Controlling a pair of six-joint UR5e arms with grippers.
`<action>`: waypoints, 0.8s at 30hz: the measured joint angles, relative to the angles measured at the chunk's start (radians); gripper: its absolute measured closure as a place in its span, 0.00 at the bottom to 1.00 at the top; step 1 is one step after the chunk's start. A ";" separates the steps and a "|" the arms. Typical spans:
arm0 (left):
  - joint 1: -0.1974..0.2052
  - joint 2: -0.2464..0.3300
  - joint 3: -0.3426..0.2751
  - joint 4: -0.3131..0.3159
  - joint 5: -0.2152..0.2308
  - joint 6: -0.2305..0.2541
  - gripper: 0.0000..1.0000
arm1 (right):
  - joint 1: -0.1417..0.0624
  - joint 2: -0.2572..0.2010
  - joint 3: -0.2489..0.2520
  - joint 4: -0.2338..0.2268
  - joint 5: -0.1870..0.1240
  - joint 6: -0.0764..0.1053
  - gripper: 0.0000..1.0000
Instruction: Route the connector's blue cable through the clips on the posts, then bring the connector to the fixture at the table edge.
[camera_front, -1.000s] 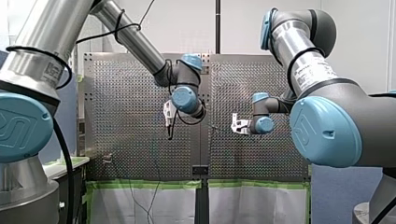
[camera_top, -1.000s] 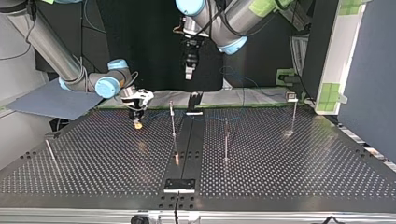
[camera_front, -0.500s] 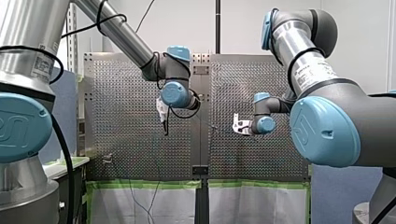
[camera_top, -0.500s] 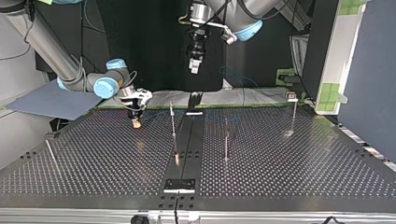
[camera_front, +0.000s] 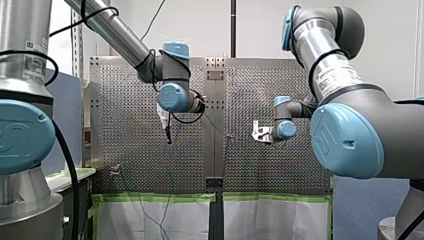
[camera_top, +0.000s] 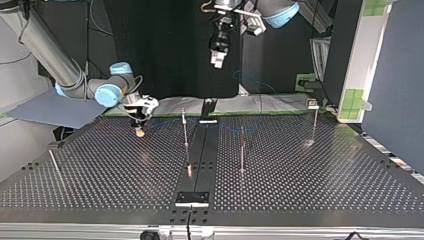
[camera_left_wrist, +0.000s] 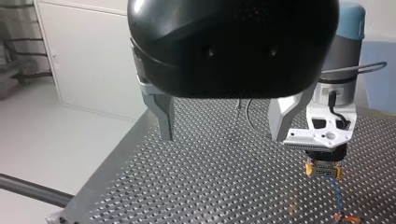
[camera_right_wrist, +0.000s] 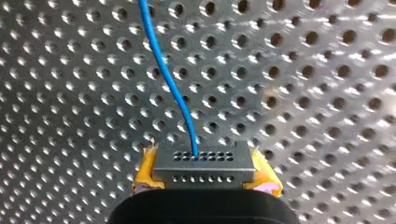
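At the top view's near edge, a black plate (camera_top: 192, 198), perhaps the fixture. Farther, thin posts (camera_top: 185, 131) across the table (camera_top: 300, 190); blue cable (camera_right_wrist: 168, 79) in a clip or not: too fine to tell. Left of them, right gripper (camera_top: 139, 119) clamped on the connector (camera_right_wrist: 203, 164), low over the table. Judged: routing in hand; next, carrying the cable to the nearest post's clip without snagging. Farthest, left gripper (camera_left_wrist: 224, 133) high, fingers apart, empty.

The middle post (camera_top: 242, 150) has a second post (camera_top: 184, 127) on its side toward my right gripper (camera_top: 139, 127) and a third post (camera_top: 315, 125) on the other side. The blue cable (camera_right_wrist: 164, 70) stretches low from that gripper's connector (camera_right_wrist: 204, 163) toward them. The table (camera_top: 310, 190) nearer the camera than the middle post lies open.
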 joint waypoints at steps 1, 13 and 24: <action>0.001 0.008 -0.008 0.007 0.002 -0.001 0.00 | 0.000 -0.007 0.001 0.005 0.002 -0.001 1.00; -0.001 0.012 -0.104 0.101 0.001 0.004 0.00 | 0.002 -0.109 0.047 0.062 0.039 0.014 1.00; -0.003 -0.029 -0.199 0.196 0.000 0.009 0.00 | 0.001 -0.211 0.050 0.159 0.057 0.022 1.00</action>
